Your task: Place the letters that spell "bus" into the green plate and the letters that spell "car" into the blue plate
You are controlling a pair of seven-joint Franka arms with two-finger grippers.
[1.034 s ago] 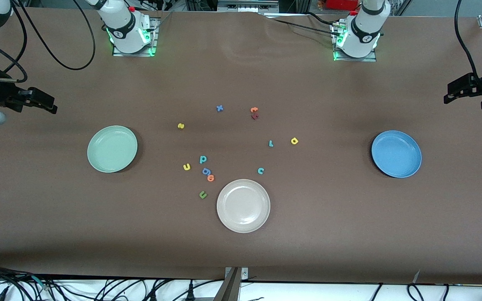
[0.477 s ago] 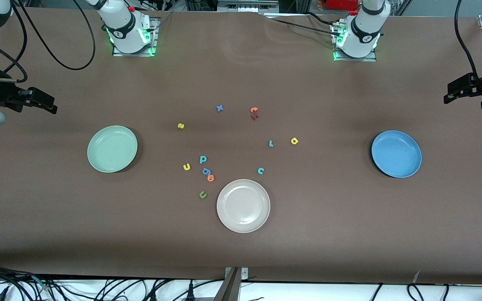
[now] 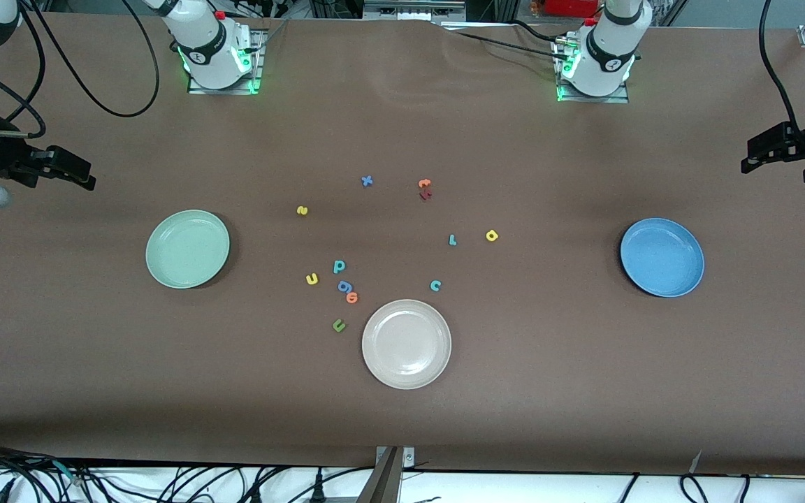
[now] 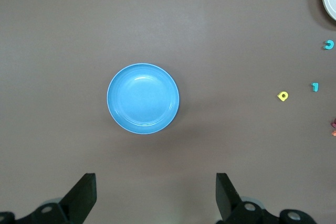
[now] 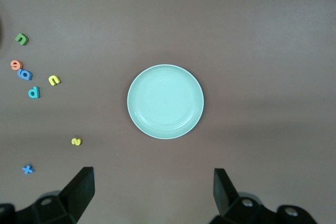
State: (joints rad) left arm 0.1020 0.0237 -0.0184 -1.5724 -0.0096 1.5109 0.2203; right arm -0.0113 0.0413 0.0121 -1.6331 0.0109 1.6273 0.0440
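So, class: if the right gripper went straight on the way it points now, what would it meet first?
The right gripper, fingers open, points down at the table. Its wrist view centres the green plate, so that plate is probably first, though bare table just short of it is possible; depth is unclear.

Even, diffuse overhead light; sharp focus throughout; soft shadows beside each plate on the matte brown tabletop [image 3: 402,433]; no glare.

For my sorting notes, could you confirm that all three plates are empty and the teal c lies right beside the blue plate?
Not quite: the plates are empty, but the teal c lies beside the white plate, well apart from the blue plate, as the front view shows.
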